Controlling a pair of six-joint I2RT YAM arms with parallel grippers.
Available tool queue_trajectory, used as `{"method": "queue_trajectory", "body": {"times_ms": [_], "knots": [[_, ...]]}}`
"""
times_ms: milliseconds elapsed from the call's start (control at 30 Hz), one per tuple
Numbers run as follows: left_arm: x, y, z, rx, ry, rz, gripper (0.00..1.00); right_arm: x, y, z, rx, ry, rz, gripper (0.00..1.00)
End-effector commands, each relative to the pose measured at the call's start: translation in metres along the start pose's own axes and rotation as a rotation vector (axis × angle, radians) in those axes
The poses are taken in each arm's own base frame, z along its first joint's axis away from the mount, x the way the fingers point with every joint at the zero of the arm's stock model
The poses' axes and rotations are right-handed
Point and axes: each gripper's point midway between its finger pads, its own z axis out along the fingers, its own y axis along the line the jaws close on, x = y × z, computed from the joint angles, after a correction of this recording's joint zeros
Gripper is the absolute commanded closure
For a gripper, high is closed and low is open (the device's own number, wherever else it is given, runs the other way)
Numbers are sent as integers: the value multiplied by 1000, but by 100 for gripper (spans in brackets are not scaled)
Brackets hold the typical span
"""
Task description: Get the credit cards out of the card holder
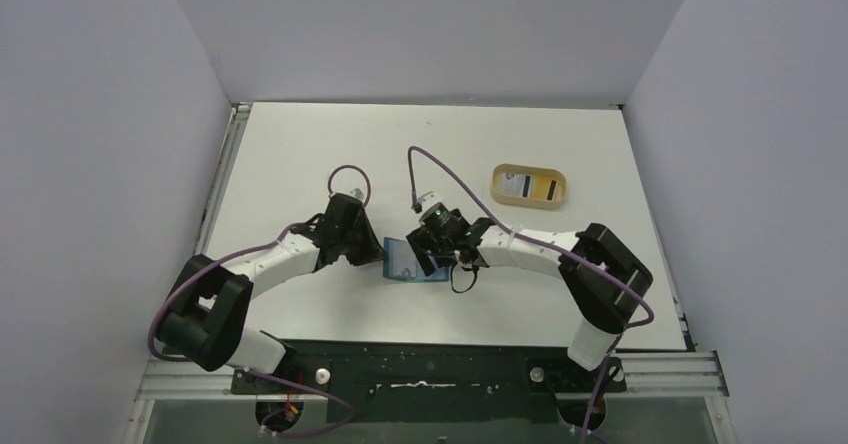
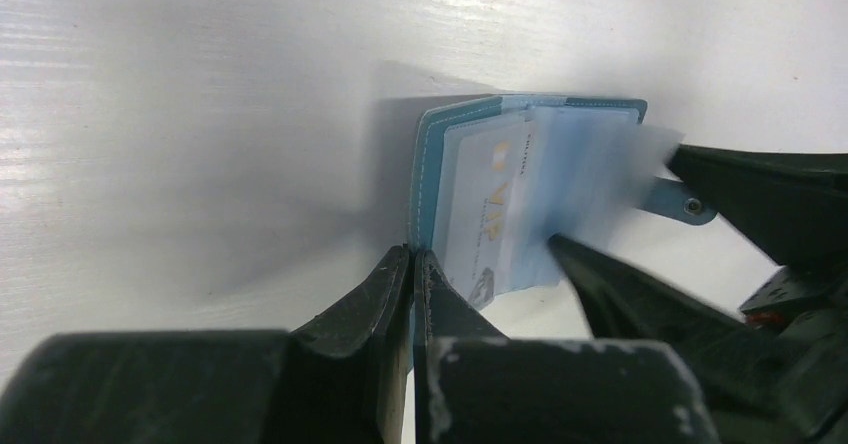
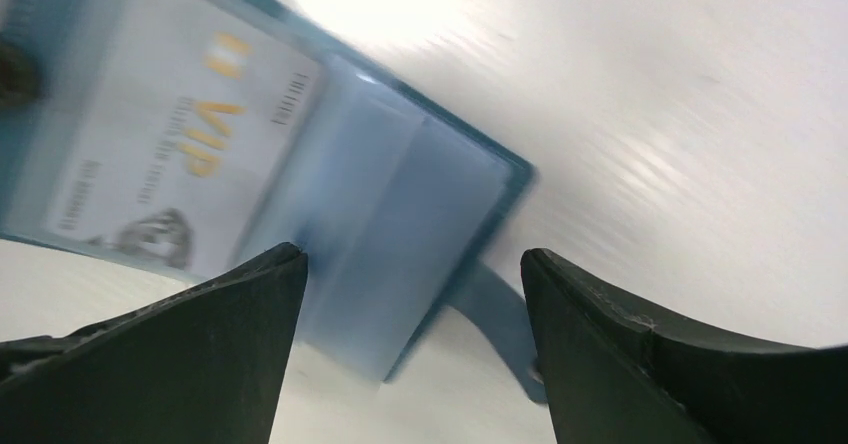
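The teal-blue card holder [image 1: 408, 262] lies open on the white table between the arms. My left gripper [image 1: 376, 253] is shut on the edge of its left cover [image 2: 425, 179]. A pale card with gold VIP lettering [image 2: 490, 199] sits in a clear sleeve inside. My right gripper [image 1: 428, 256] is open over the holder's right half, its fingers [image 2: 640, 299] straddling the sleeves. In the right wrist view the holder [image 3: 400, 204], the VIP card [image 3: 180, 144] and the snap tab [image 3: 498, 314] lie between and beyond the open gripper [image 3: 412, 264]. Another pale card with a black stripe [image 1: 532, 186] lies in the tray.
A tan rounded tray [image 1: 500, 176] stands on the table to the right of and behind the holder. Grey walls enclose the table on three sides. Purple cables loop above both wrists.
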Motion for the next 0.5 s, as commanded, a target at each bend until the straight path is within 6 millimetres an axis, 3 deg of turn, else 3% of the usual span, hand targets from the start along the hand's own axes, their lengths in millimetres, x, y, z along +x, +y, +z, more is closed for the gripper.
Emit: {"method": "queue_trajectory", "body": {"times_ms": [0,100,200,267,400,467], "knots": [[-11,-11,-6,43,-43,18,100,-13,-71,-45,282,-44,18,20],[-12,-10,-6,31,-47,31,100,-37,-104,-83,403,-127,65,19],[-12,-9,-5,25,-48,35,100,-63,-109,-116,404,-232,94,17],[-12,-7,-4,21,-49,35,100,-81,-86,-123,256,-302,96,17],[-9,2,2,-18,-49,42,100,-108,2,-120,-232,-373,138,17],[-7,8,6,-43,-45,49,100,-113,35,-115,-415,-384,183,17]]}}
